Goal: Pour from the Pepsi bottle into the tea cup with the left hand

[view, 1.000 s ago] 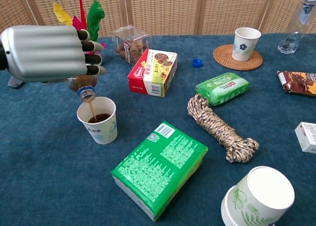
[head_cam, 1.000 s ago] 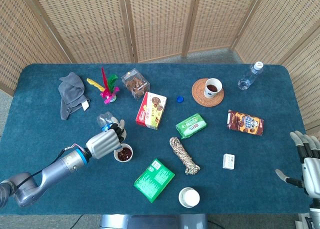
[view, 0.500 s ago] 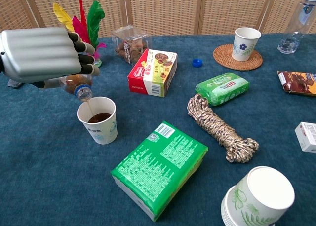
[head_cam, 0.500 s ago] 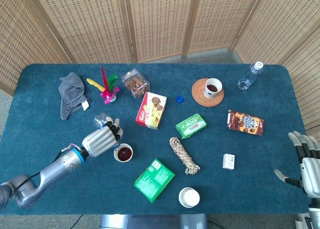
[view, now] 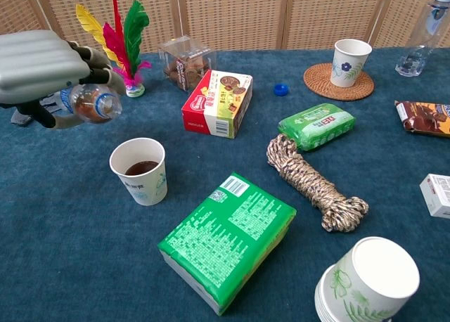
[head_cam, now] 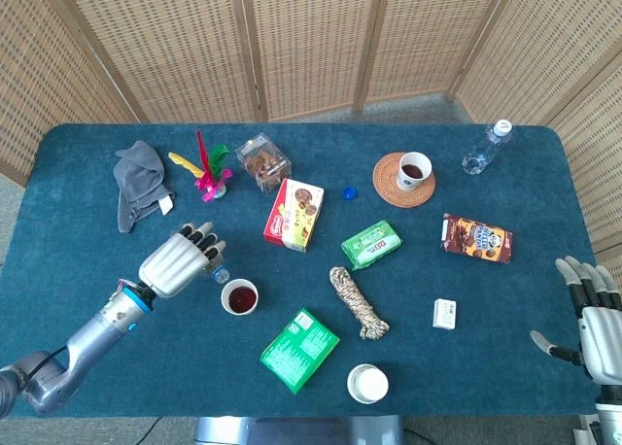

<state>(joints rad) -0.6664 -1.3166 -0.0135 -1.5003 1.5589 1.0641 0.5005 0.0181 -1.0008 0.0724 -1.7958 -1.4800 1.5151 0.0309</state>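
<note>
1. Silver-backed left hand (view: 39, 65) grips the Pepsi bottle (view: 90, 102), which lies nearly level in the air, its open mouth pointing toward the cup (view: 140, 171) and lifted clear of it.
2. Cup stands upright on the blue table (view: 63, 252), below and just right of the bottle's mouth, with dark drink in its bottom.
3. Green packet (view: 226, 238) lies near the cup's right; the rope (view: 313, 185) lies farther right, beyond the packet.
4. Right hand (head_cam: 595, 314) hangs off the table's edge, well apart from the cup, fingers spread and holding nothing.
</note>
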